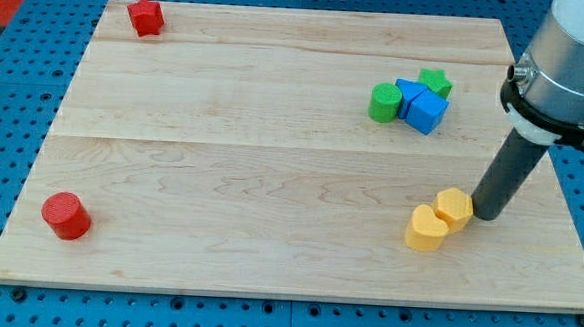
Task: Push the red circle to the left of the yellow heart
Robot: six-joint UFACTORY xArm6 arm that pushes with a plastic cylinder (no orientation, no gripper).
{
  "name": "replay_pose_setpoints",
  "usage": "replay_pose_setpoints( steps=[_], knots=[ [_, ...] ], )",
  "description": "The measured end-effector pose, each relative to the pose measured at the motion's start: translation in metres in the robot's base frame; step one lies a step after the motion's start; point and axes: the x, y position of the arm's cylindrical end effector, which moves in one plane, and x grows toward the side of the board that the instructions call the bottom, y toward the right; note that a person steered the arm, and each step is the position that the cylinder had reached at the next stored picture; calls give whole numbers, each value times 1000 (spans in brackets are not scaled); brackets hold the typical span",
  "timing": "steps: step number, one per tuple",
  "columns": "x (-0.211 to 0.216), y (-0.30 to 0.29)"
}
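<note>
The red circle (66,216) lies near the board's bottom-left corner. The yellow heart (427,229) lies at the lower right, touching a yellow hexagon-like block (455,206) on its upper right. My tip (487,213) rests on the board just right of that yellow block, close to or touching it. The tip is far to the right of the red circle.
A red star-like block (145,18) sits at the top left. A green cylinder (383,103), two blue blocks (426,111) (408,90) and a green star (435,83) cluster at the upper right. The wooden board (271,182) lies on a blue pegboard.
</note>
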Motion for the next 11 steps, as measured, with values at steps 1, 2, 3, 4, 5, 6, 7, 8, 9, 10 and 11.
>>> replay_pose_setpoints(
  steps=[1, 2, 3, 4, 5, 6, 7, 8, 9, 10, 11],
  knots=[
    [-43, -23],
    [-69, -104],
    [-73, -198],
    [-73, -298],
    [-72, -381],
    [-42, -421],
    [0, -426],
    [44, -418],
    [56, -464],
    [55, -501],
    [96, -488]
  ],
)
